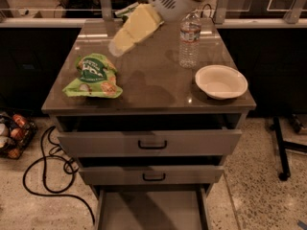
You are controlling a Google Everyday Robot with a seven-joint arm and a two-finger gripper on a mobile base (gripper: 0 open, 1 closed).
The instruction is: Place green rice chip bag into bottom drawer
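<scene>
The green rice chip bag lies crinkled on the left side of the cabinet top, bright green with a dark logo. My gripper, with its pale yellow end, hangs above the tabletop behind and to the right of the bag and is not touching it. It holds nothing that I can see. The bottom drawer is pulled open at the foot of the cabinet, showing a bare grey floor.
A water bottle stands at the back right, with a white bowl in front of it. A paler green bag lies at the back edge. The two upper drawers stick out slightly. Cables lie on the floor to the left.
</scene>
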